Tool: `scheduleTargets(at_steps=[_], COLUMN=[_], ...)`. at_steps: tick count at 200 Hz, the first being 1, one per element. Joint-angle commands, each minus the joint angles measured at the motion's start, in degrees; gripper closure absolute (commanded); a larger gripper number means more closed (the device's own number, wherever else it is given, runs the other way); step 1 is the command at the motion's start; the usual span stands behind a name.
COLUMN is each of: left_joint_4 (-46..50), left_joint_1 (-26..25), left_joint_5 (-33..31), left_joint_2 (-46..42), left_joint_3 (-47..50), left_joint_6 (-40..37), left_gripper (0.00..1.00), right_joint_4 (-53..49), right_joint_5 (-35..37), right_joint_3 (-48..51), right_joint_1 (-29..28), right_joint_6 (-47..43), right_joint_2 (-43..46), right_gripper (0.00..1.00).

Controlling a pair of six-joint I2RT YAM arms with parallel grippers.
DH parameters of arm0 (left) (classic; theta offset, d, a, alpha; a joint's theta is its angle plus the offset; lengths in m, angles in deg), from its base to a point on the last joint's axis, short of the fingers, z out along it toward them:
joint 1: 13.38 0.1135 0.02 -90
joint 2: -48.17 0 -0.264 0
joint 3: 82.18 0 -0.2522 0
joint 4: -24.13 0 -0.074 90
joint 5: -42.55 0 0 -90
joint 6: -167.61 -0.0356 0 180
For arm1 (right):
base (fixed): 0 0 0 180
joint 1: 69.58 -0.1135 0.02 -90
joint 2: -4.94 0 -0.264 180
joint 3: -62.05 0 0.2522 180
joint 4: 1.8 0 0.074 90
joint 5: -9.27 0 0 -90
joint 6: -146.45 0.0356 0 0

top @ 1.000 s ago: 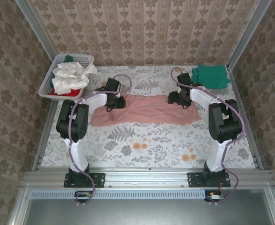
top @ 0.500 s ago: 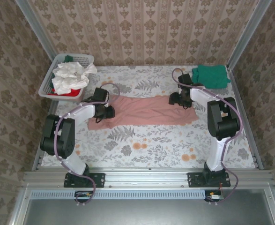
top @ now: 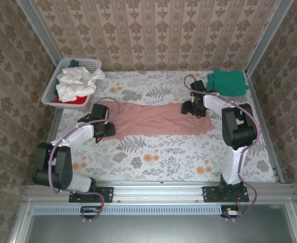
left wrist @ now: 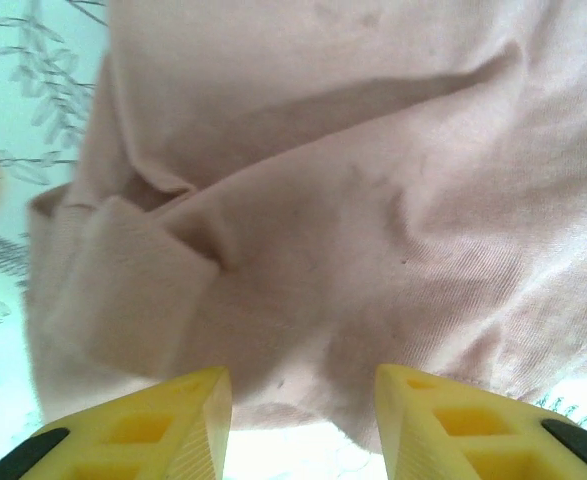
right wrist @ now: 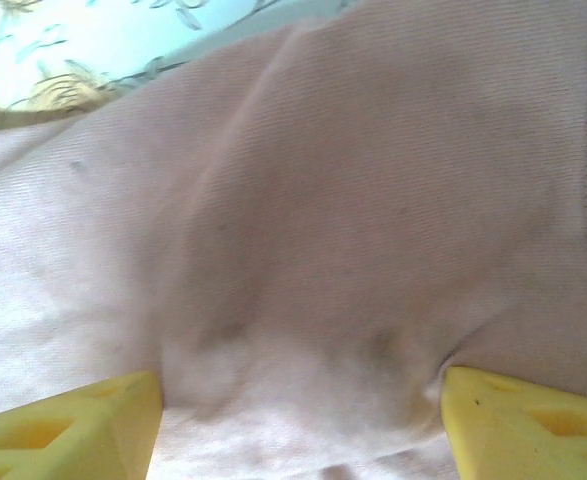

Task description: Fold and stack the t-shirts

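A dusty-pink t-shirt (top: pixel 158 119) lies folded into a long band across the middle of the table. My left gripper (top: pixel 106 130) hovers at its left end. In the left wrist view the left gripper (left wrist: pixel 301 385) is open, and the rumpled pink t-shirt (left wrist: pixel 353 200) has its hem lying just past the yellow fingertips (left wrist: pixel 198 410). My right gripper (top: pixel 189 108) rests on the band's far right part. Seen from the right wrist, the right gripper (right wrist: pixel 301 385) is open wide and presses on the pink t-shirt (right wrist: pixel 323 200). A folded teal-green t-shirt (top: pixel 229 81) sits at the back right.
A white slatted basket (top: pixel 54 86) at the back left holds a crumpled white t-shirt (top: pixel 75 83) over a red one (top: pixel 77 100). Metal rails (top: pixel 259 111) and patterned walls close in the table's sides. The floral tablecloth (top: pixel 158 157) stretches in front of the pink t-shirt.
My left gripper has swung left and toward the near side along the pink t-shirt's left end, and its jaws have opened and let go of the cloth. The right gripper has barely moved.
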Motion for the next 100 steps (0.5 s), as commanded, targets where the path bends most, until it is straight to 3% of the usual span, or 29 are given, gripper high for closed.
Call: scheduleTargets(at_steps=[1,19,45,66,100], left_joint_4=[4.8,6.0,0.4,-5.8,-7.4], left_joint_1=[1.2,1.7,0.9,0.3,0.9], left_joint_5=[-4.2,-5.5,-0.3,6.0,9.9], left_joint_2=[-4.9,-7.7,-6.2,2.9,20.5], left_joint_3=[-2.1,-3.0,-3.1,-4.7,-15.6], left_joint_6=[-0.4,-1.1,-1.1,0.7,0.1], left_gripper=[0.54,0.51,0.47,0.48,0.54], right_joint_4=[-1.7,-2.4,-4.2,-5.1,-3.9], right_joint_5=[0.2,0.7,1.3,1.3,0.4], right_joint_3=[-3.3,-5.8,-9.5,-8.6,-0.7], right_joint_1=[-1.4,-1.4,-1.4,-1.6,-2.0], right_joint_6=[0.0,-0.4,-0.8,-0.2,2.1], right_joint_2=[2.8,0.4,-4.5,-5.1,-0.2], right_gripper=[0.24,0.24,0.24,0.25,0.24])
